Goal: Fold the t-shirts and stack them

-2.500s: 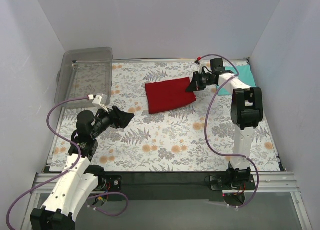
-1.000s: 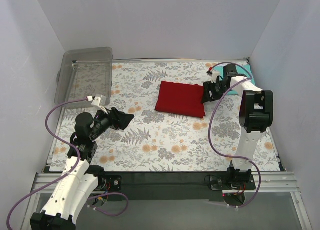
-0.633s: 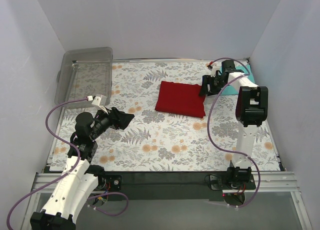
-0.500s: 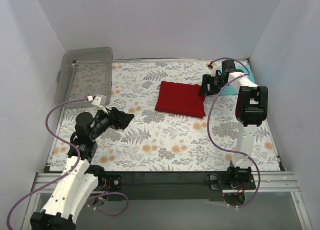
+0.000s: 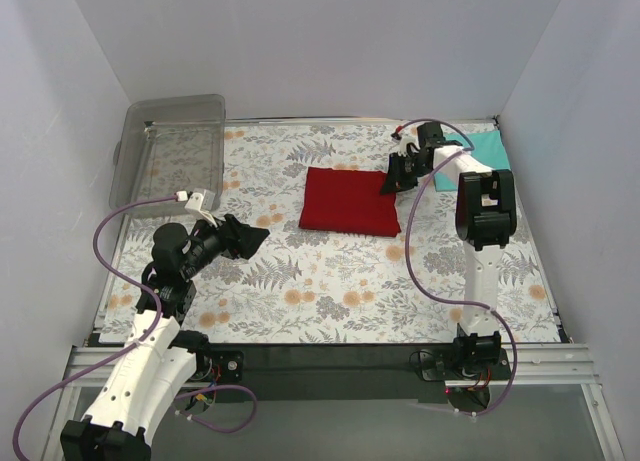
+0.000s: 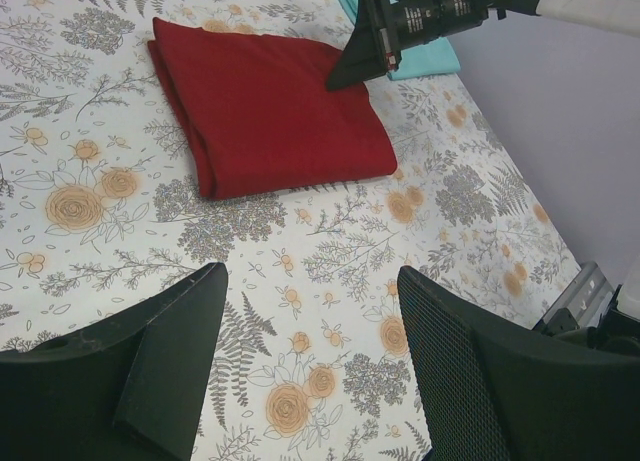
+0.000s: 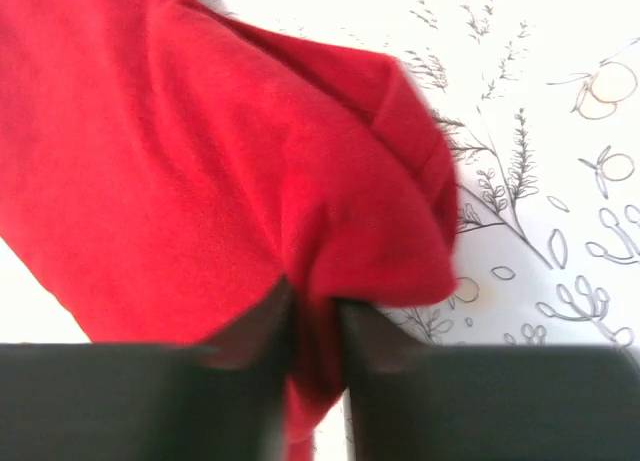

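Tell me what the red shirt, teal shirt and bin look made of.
Red shirt: soft matte cloth, perhaps cotton knit; folded edges are rounded and it bunches where pinched. Teal shirt: matte cloth too, weave too small to tell. Bin: clear, glossy hard plastic; the flowered table shows through.

A clear plastic bin (image 5: pixel 176 103) sits in the table's far left corner, the floral print showing through its bottom. A white cloth printed with grey ferns and orange flowers (image 5: pixel 330 281) covers the tabletop. Plain pale walls (image 5: pixel 300 41) close three sides; a black strip (image 5: pixel 330 359) runs along the near edge
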Robot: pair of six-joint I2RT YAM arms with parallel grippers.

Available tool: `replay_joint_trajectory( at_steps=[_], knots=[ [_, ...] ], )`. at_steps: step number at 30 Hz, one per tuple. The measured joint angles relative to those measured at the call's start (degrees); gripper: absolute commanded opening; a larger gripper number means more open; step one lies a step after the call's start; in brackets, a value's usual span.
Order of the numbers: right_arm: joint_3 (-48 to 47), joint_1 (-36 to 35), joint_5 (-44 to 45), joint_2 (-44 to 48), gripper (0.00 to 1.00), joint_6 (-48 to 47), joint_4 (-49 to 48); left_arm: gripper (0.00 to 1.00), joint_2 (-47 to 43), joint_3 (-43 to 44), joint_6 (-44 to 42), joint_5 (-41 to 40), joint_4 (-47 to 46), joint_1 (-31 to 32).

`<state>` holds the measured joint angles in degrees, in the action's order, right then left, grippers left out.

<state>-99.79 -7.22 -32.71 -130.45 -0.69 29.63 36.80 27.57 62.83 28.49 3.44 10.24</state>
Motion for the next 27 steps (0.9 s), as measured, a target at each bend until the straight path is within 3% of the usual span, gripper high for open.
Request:
replay_joint_trajectory(
  at_steps=[2, 13, 21, 27],
  knots=[
    [-0.3, -0.1, 0.0, -0.7, 0.01, 0.4, 0.0, 0.64, 0.0, 0.0, 0.0, 0.0, 0.0, 0.0],
    [0.2, 2.1, -4.8, 0.8, 0.01, -5.5, -0.2, 0.64, -0.1, 0.2, -0.2, 0.0, 0.1, 0.0],
    [-0.1, 4.4, -3.2, 9.9, 0.01, -12.0, -0.2, 0.64, -0.2, 0.2, -0.4, 0.0, 0.1, 0.0],
    [-2.5, 5.4, -0.7, 10.6, 0.01, -14.6, 0.5, 0.64, -0.2, 0.2, -0.4, 0.0, 0.1, 0.0]
  ],
)
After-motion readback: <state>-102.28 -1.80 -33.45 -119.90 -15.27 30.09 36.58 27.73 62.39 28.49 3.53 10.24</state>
